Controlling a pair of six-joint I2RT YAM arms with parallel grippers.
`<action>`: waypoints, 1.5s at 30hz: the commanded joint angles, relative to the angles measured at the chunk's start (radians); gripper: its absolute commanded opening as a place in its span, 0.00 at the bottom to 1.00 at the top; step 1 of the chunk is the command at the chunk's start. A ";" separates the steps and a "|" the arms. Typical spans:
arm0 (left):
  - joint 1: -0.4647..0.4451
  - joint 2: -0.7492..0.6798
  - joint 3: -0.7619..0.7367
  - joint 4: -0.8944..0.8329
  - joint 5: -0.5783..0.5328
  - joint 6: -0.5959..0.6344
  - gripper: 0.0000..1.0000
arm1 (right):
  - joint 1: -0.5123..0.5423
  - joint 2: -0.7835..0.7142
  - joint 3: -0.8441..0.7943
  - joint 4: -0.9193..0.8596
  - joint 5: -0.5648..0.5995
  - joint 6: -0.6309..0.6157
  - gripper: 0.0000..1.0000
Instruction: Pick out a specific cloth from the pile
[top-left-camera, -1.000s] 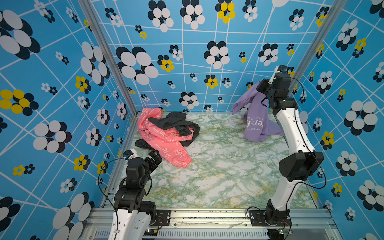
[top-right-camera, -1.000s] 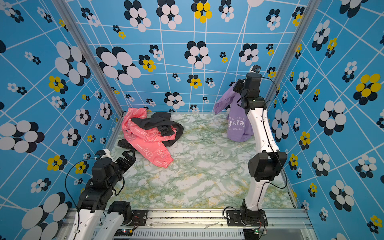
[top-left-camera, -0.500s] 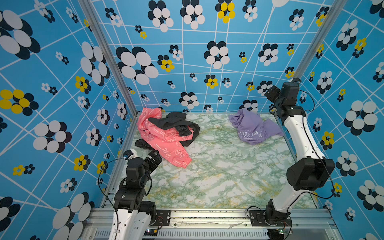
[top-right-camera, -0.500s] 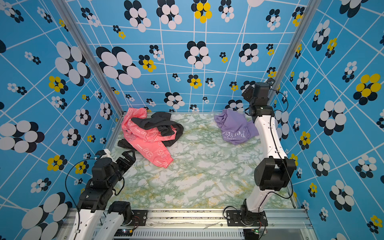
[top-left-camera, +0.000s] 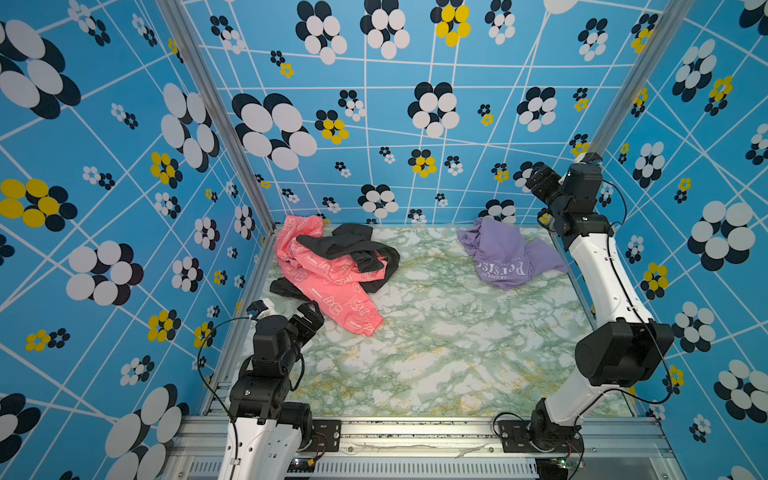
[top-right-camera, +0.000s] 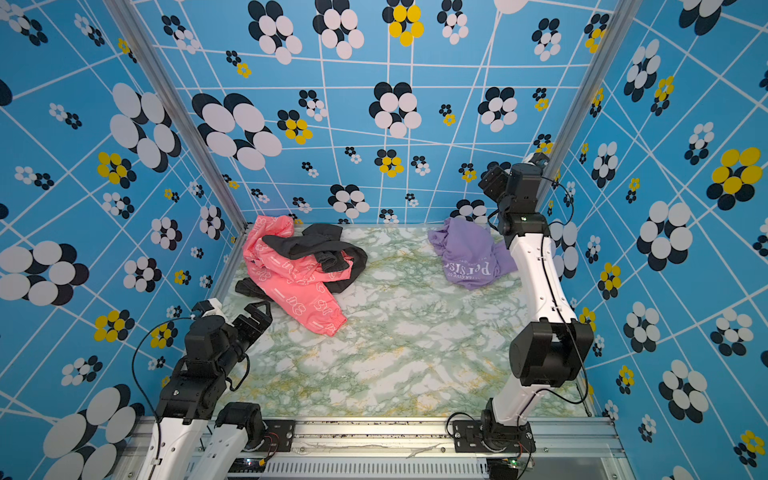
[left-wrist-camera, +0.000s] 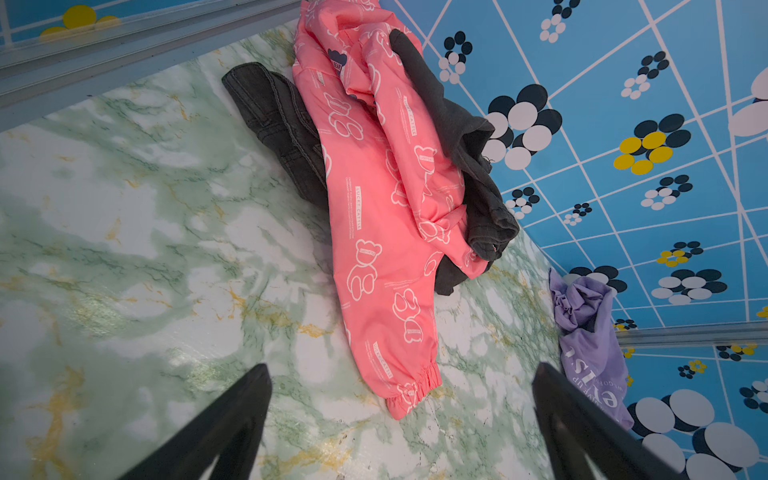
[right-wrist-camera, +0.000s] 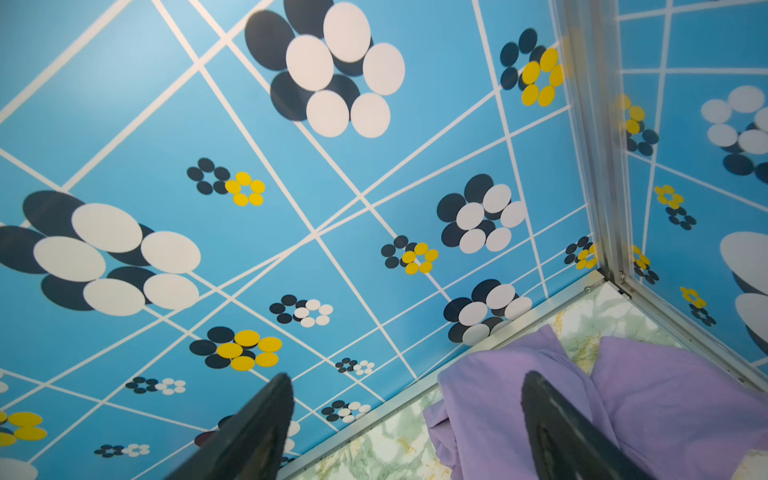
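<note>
The cloth (top-left-camera: 505, 257) (top-right-camera: 469, 255), a lavender T-shirt with white lettering, lies crumpled on the table at the back right, apart from the pile. The pile (top-left-camera: 332, 270) (top-right-camera: 299, 270) (left-wrist-camera: 386, 187), a coral-pink garment tangled with black ones, sits at the back left. My right gripper (top-left-camera: 540, 178) (top-right-camera: 492, 178) (right-wrist-camera: 407, 375) hangs open and empty above the cloth (right-wrist-camera: 478, 395), near the back right corner. My left gripper (top-left-camera: 311, 316) (top-right-camera: 257, 309) (left-wrist-camera: 401, 368) is open and empty, raised well above the table at the front left. In the left wrist view the cloth (left-wrist-camera: 590, 345) shows far off by the wall.
The green marble table (top-left-camera: 436, 353) is enclosed by blue flower-patterned walls with aluminium corner posts (top-left-camera: 216, 112) (top-left-camera: 623, 95). A metal rail (top-left-camera: 415, 432) runs along the front edge. The right arm's elbow (top-left-camera: 619, 353) stands over the table's right side.
The right gripper has opened and let go of the cloth, which dropped from hanging in the air onto the table. The right arm drew back toward the corner. The left arm has not moved.
</note>
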 joint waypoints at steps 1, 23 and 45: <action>0.011 -0.004 -0.020 0.027 -0.001 0.035 0.99 | 0.011 -0.041 -0.133 0.042 -0.070 -0.016 0.90; 0.016 0.415 -0.165 0.801 -0.291 0.592 0.99 | 0.010 -0.505 -1.299 0.621 0.235 -0.365 0.99; 0.019 1.044 -0.304 1.561 -0.147 0.802 0.99 | 0.010 -0.183 -1.394 1.085 0.020 -0.494 0.99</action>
